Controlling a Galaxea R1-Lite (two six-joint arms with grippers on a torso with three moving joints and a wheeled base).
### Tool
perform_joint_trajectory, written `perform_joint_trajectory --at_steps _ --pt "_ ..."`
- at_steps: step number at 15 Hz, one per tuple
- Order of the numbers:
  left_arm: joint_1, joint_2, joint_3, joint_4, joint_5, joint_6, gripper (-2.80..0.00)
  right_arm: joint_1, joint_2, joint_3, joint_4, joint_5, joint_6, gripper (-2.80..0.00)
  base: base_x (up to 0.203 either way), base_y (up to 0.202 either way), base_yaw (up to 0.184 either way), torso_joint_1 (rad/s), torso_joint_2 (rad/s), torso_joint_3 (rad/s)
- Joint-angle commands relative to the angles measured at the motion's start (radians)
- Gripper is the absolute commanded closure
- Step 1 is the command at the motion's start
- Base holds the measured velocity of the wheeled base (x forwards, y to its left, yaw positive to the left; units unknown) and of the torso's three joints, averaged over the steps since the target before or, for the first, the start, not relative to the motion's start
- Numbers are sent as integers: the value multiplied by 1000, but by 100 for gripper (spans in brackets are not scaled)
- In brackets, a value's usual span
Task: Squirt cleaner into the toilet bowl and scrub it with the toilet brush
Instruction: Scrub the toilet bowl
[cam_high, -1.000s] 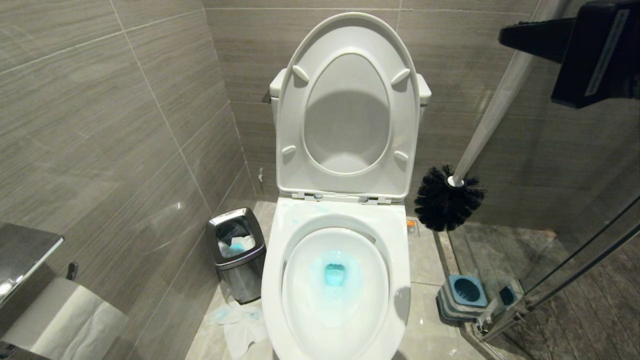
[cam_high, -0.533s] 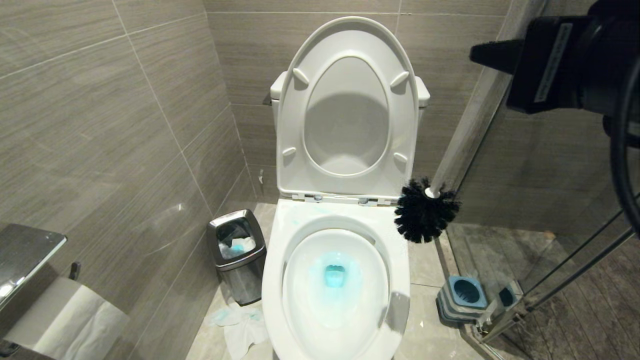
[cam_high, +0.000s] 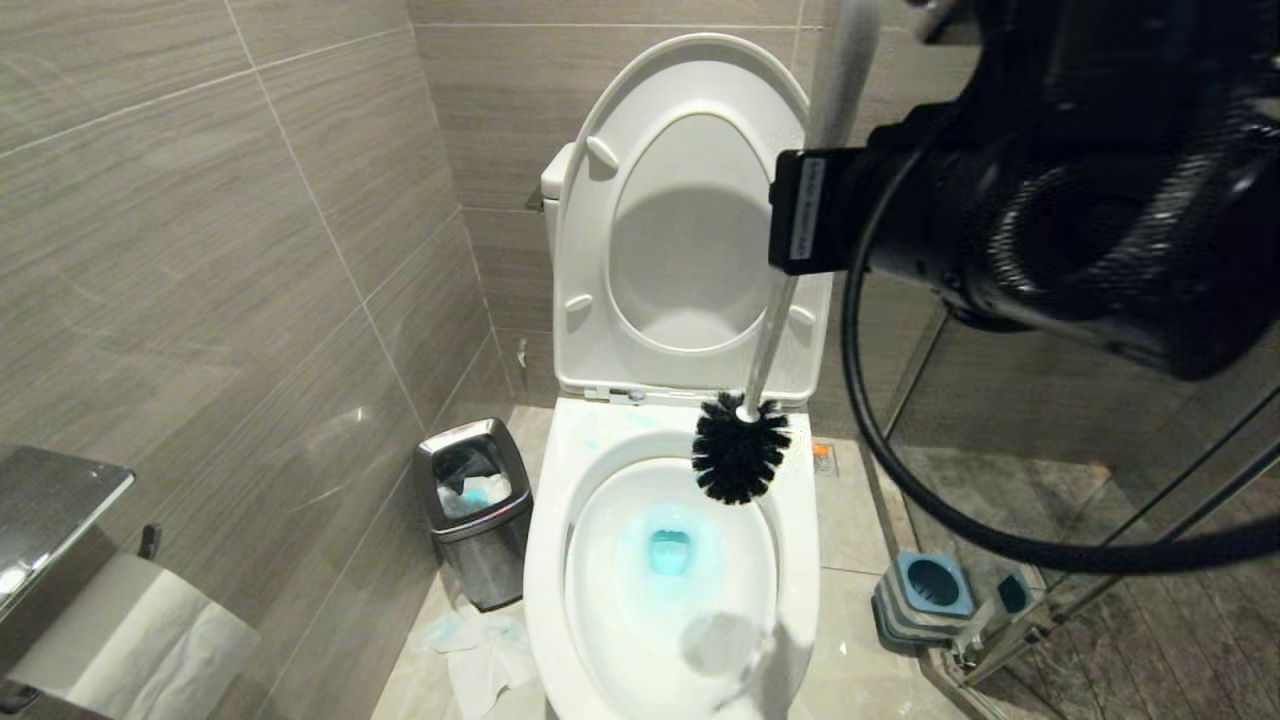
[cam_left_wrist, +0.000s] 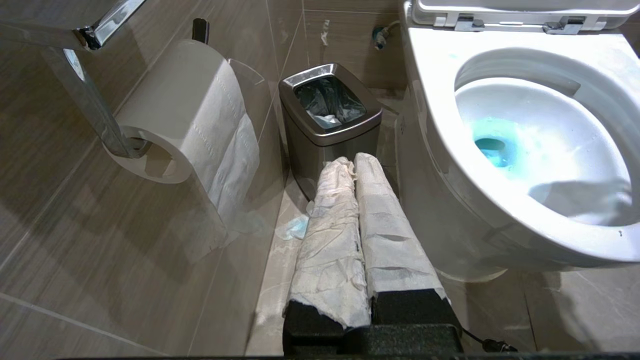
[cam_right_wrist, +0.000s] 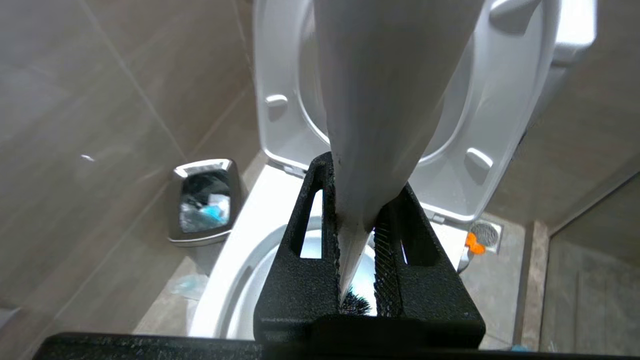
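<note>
One arm works: right gripper (cam_right_wrist: 357, 227) clamped on toilet brush (cam_high: 741, 460) handle, shaft near vertical, bristles over toilet bowl (cam_high: 800, 520) rim at 1 o'clock. Cleaner (cam_high: 668, 548) pool lies toward 7 o'clock, lower. Left gripper (cam_left_wrist: 354, 175) closed, empty, parked beside bowl.

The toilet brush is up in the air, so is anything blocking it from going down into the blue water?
Nothing visible does. The right gripper holds the toilet brush above the back of the toilet bowl. The seat and lid are up, and only open bowl lies between the bristles and the cleaner.
</note>
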Motion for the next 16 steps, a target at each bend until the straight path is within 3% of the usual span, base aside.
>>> perform_joint_trajectory --at_steps 1,6,10,16 --pt "0 1 0 0 0 -1 0 -56 151 -52 -3 18 17 0 0 0 0 0 0 0" --pt "0 1 0 0 0 0 0 -131 377 -158 -29 129 118 0 0 0 0 0 0 0" --pt "0 1 0 0 0 1 0 -169 546 -180 -176 165 60 0 0 0 0 0 0 0" --pt "0 1 0 0 0 1 0 -176 692 -209 -187 169 49 0 0 0 0 0 0 0"
